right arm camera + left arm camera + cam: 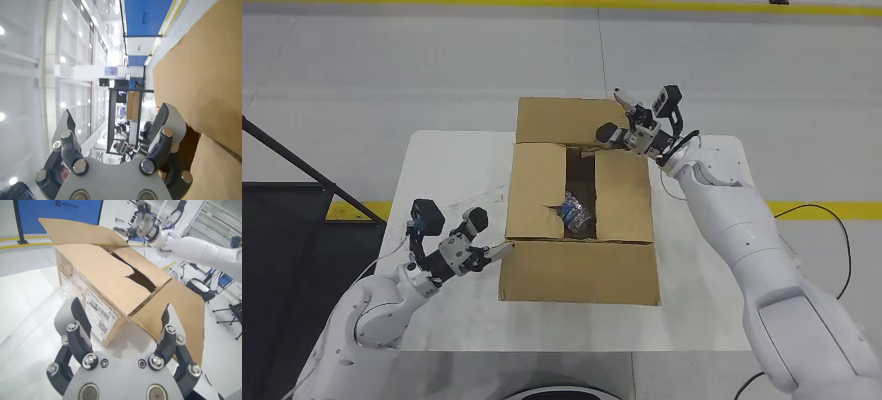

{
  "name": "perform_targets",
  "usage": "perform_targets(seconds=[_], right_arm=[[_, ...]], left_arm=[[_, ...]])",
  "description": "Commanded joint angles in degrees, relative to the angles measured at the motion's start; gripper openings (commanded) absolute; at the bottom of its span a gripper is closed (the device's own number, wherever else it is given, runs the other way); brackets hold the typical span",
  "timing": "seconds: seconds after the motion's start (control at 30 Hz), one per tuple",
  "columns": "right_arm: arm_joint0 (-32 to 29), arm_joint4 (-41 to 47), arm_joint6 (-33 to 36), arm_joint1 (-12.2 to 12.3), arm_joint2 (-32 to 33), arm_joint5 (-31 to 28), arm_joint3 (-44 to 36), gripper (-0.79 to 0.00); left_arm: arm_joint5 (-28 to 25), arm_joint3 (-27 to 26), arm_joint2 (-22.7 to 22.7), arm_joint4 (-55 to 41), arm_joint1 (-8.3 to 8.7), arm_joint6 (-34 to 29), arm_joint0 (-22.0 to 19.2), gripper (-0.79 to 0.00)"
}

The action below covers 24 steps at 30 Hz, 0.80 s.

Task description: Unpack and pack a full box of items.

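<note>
Left gripper (122, 306) sits off the near-left corner of the box, above the white table (452, 170). Its fingers are spread with nothing between them. Cannot tell whether a fingertip touches the cardboard.

Brown corrugated cardboard box (542, 195) stands mid-table, well in from the near edge and both side edges.
- Near flap (582, 272) is folded outward toward the table's near edge.
- The two side flaps are down over the top but not meeting, and the inner edge of the left one is torn. A dark gap runs between them.
- White printed shipping label (100, 313) with a barcode and a square code is on the box's left side wall, close to the near corner. The text is too small to read.
- Clear plastic strip (62, 291), which looks like tape, trails off that same wall.
- Crinkly clear packet (577, 212) with blue print shows in the gap, inside the box.

Far flap (557, 120) is folded back and juts past the table's far edge.

Right gripper (614, 115) is at the far-right corner of the box, beside the far flap. Its fingers are apart and grip nothing.
</note>
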Motion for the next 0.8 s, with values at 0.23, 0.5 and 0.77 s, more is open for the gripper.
perform_targets(seconds=[0.23,0.5,0.77], right_arm=[[-1.5,-9.9,2.5,-0.6,-3.7,4.4,-4.7,0.0],[-2.6,-11.7,3.5,-1.8,-4.9,7.0,-6.6,0.0],[-2.5,-10.0,6.0,-3.5,-5.4,7.3,-6.4,0.0]], left_arm=[[4.4,1.0,-1.4,-7.0,-0.25,4.5,-0.2,0.0],[4.7,0.7,-2.2,-8.0,-0.16,4.9,0.3,0.0],[4.7,-0.1,-2.3,-8.1,-0.13,5.1,1.3,0.0]])
